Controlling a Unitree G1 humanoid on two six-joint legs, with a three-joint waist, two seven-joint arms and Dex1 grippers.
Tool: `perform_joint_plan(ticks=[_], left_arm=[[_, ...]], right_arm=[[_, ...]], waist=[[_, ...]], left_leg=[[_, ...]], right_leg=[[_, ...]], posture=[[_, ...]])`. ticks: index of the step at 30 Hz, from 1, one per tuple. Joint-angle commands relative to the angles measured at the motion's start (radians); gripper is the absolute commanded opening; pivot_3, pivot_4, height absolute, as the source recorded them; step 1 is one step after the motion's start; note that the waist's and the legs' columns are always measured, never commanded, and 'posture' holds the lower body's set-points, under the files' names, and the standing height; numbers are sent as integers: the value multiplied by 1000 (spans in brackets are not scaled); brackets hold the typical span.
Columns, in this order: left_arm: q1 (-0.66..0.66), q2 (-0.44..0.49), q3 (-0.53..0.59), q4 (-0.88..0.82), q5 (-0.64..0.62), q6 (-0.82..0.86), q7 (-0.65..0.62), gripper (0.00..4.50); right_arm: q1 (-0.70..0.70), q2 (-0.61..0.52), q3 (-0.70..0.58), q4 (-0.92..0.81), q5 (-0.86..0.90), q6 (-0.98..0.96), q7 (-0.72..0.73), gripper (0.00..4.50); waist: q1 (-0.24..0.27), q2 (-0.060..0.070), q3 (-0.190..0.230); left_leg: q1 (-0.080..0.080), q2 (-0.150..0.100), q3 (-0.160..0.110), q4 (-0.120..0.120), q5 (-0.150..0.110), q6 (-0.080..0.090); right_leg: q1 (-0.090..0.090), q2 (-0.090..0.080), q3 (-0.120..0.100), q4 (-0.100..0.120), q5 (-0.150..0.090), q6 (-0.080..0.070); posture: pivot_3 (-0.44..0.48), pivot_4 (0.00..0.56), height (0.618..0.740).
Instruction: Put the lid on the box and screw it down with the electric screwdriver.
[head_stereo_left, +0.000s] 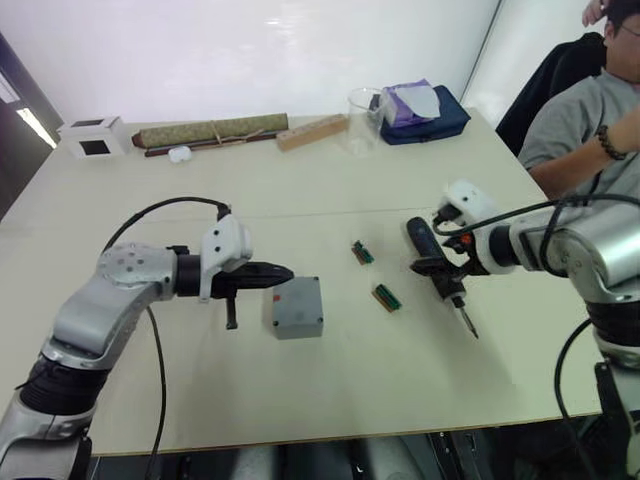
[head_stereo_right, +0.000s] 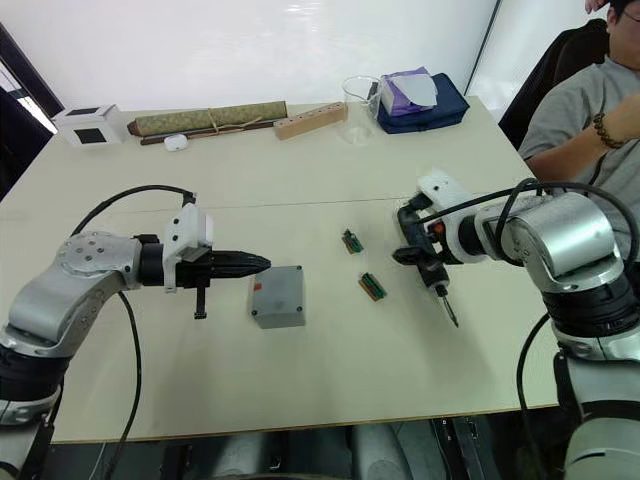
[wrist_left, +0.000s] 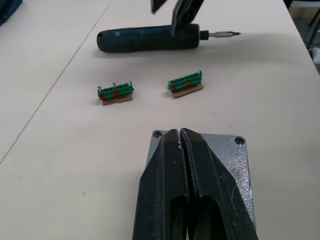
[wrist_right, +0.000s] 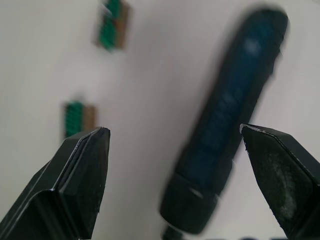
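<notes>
One box (head_stereo_left: 297, 307), lid (head_stereo_right: 277, 290) on, closed fingers (wrist_left: 182, 165) above.

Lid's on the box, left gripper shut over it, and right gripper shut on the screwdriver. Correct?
Not quite. The right gripper is open: the right wrist view shows its fingers spread either side of the electric screwdriver, which lies on the table. The rest holds: the lid sits on the box, left gripper shut over it.

Table layout, front area
You have the box (head_stereo_left: 298, 307) left, two connector strips (head_stereo_left: 386, 297) in the middle, the electric screwdriver (head_stereo_left: 440, 272) right, all on the table (head_stereo_left: 330, 390).
</notes>
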Motion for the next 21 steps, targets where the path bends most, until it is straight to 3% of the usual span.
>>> perform_joint_plan(ticks=[1, 7, 15, 21], left_arm=[[-13, -11, 16, -47, -24, -12, 4, 0], [1, -31, 16, -66, -18, -8, 30, 0], [29, -42, 22, -96, -14, -3, 75, 0], [64, -47, 36, -128, -16, 3, 124, 0]], right_arm=[[-58, -25, 49, 72, -21, 1, 26, 4491], [-153, 22, 148, 262, -46, 12, 59, 4491], [-232, 43, 343, 386, -91, -49, 181, 4491], [-265, 76, 430, 448, -129, -82, 261, 2851]], waist=[[0, 0, 0], [0, 0, 1], [1, 0, 1], [-1, 0, 1]], left_leg=[[0, 0, 0, 0, 0, 0], [0, 0, 1, 0, 0, 0], [0, 0, 0, 0, 0, 0], [0, 0, 0, 0, 0, 0]], right_leg=[[0, 0, 0, 0, 0, 0], [0, 0, 1, 0, 0, 0], [0, -1, 0, 0, 0, 0], [0, 0, 0, 0, 0, 0]], posture=[[0, 150, 736], [0, 150, 736], [0, 150, 736], [0, 150, 736]])
